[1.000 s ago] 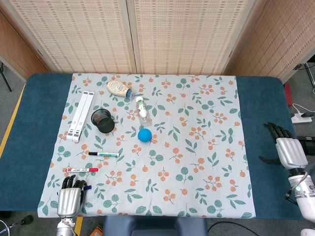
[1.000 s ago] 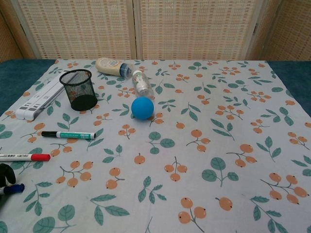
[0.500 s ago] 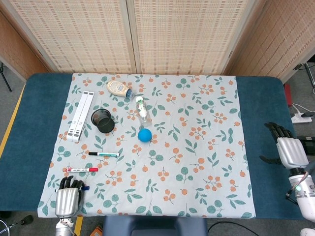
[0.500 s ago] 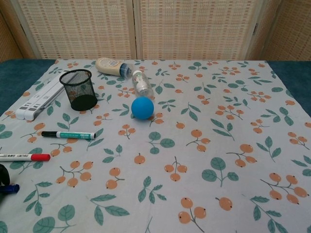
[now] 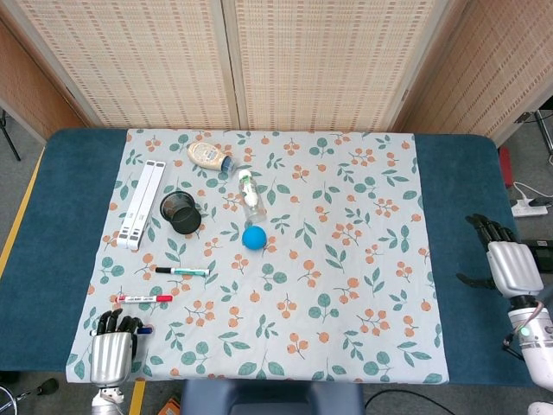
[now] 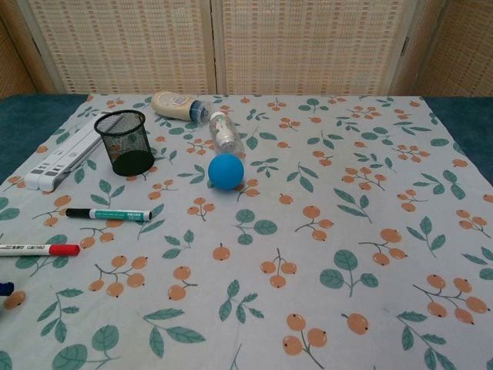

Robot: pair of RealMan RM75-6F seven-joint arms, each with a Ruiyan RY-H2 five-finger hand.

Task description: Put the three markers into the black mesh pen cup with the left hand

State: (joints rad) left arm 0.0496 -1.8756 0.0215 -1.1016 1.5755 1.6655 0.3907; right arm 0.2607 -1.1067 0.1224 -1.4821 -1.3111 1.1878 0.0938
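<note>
The black mesh pen cup (image 5: 180,212) (image 6: 125,142) stands upright at the left of the floral cloth. A black-capped marker (image 5: 182,271) (image 6: 108,214) and a red-capped marker (image 5: 145,298) (image 6: 38,250) lie flat on the cloth in front of the cup. My left hand (image 5: 113,346) is at the cloth's front left corner, its fingers curled over the blue marker (image 5: 145,329) (image 6: 4,289); only the marker's two ends show. The chest view does not show this hand. My right hand (image 5: 510,264) hovers at the far right over the blue table, fingers apart and holding nothing.
A white folded stand (image 5: 141,204) lies left of the cup. Behind and right of the cup are a lying sauce bottle (image 5: 208,156), a lying clear bottle (image 5: 251,197) and a blue ball (image 5: 253,238). The front table edge is right by my left hand.
My left hand has drawn back slightly toward the front left, and the blue marker's end has moved with it, sliding almost out of the chest view. The right hand has stayed still.
</note>
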